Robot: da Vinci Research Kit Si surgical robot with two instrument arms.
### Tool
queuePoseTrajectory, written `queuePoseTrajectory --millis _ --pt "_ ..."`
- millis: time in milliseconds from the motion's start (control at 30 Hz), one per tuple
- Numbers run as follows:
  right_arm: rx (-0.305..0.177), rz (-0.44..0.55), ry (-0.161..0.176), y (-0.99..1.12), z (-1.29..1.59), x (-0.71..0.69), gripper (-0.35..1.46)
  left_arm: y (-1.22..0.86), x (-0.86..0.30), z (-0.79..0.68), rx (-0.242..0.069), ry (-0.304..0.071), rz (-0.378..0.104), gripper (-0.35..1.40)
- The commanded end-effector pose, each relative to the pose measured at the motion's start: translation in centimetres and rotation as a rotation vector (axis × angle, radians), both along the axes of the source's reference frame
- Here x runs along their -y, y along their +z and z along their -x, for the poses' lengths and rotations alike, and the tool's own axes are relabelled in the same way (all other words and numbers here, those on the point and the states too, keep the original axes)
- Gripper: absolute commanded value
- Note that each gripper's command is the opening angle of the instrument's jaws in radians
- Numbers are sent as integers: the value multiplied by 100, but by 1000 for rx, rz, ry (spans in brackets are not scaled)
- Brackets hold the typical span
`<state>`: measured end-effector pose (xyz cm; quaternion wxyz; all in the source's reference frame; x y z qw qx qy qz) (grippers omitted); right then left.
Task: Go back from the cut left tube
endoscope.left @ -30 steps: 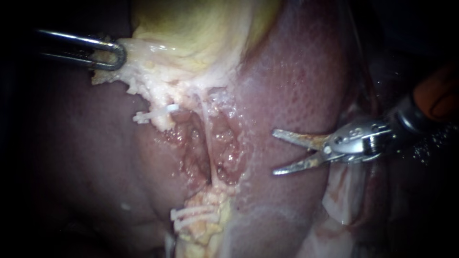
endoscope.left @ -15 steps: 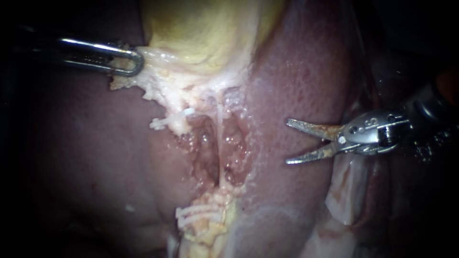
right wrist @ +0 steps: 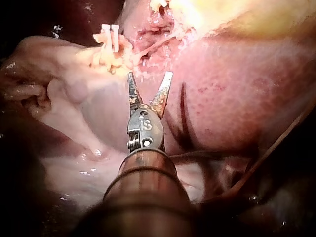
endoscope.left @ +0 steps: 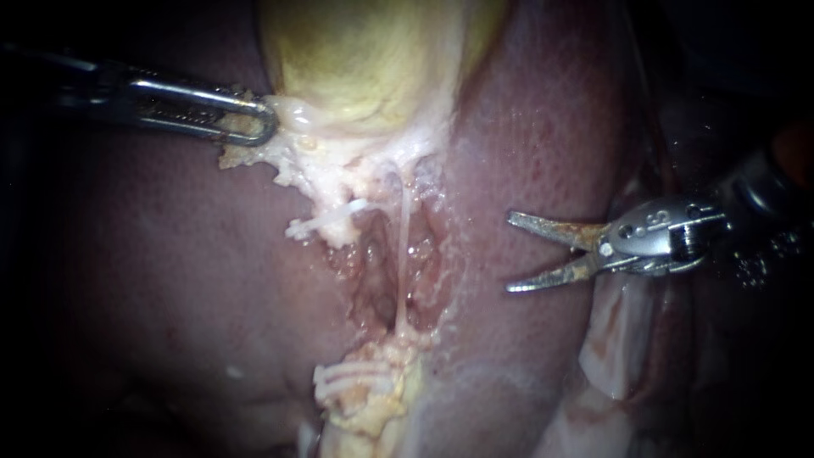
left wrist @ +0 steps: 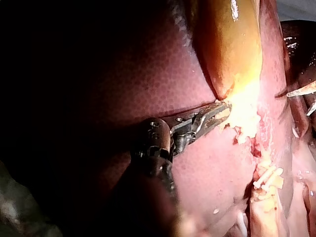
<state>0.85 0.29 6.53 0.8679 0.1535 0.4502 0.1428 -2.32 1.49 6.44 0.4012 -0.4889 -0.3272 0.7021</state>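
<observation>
Much of the scene is dark. The left instrument (endoscope.left: 250, 119) has a shaft that fades into black at the side, and the right instrument (endoscope.left: 509, 253) has a shaft that is cut off by the edge and lost in shadow. The top of the gallbladder (endoscope.left: 365, 59) runs out of view. In the left wrist view most of the liver (endoscope.left: 170, 280) is in shadow, and only the blade tips of the right instrument peek in at the edge. The cut left tube (endoscope.left: 331, 222) lies in 2 parts in the middle, well apart from the right instrument. Its upper end is a short stub with a white clip (endoscope.left: 315, 224) across it. Its lower end, with more white clips (endoscope.left: 348, 376), runs off the bottom edge, and those clips are hard to count. Between the 2 ends is a wet, bumpy red raw patch (endoscope.left: 369, 271), with 1 thin pale strand (endoscope.left: 400, 254) stretched over it. The left instrument's looped metal jaws are clamped on the lumpy pale tissue (endoscope.left: 339, 165) under the smooth yellow gallbladder. The right instrument's 2 thin pointed blades, stained brown, are spread apart and hold nothing, over the smooth, dotted dark red liver.
</observation>
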Motion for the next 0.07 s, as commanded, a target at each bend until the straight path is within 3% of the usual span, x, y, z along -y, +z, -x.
queuePoseTrajectory --millis 33,67 --pt "-4 -4 -5 0 -1 0 145 -1 0 0 0 1 0 -35" --pt "-11 -10 -12 0 -2 0 145 -1 0 -1 0 1 -1 -35"
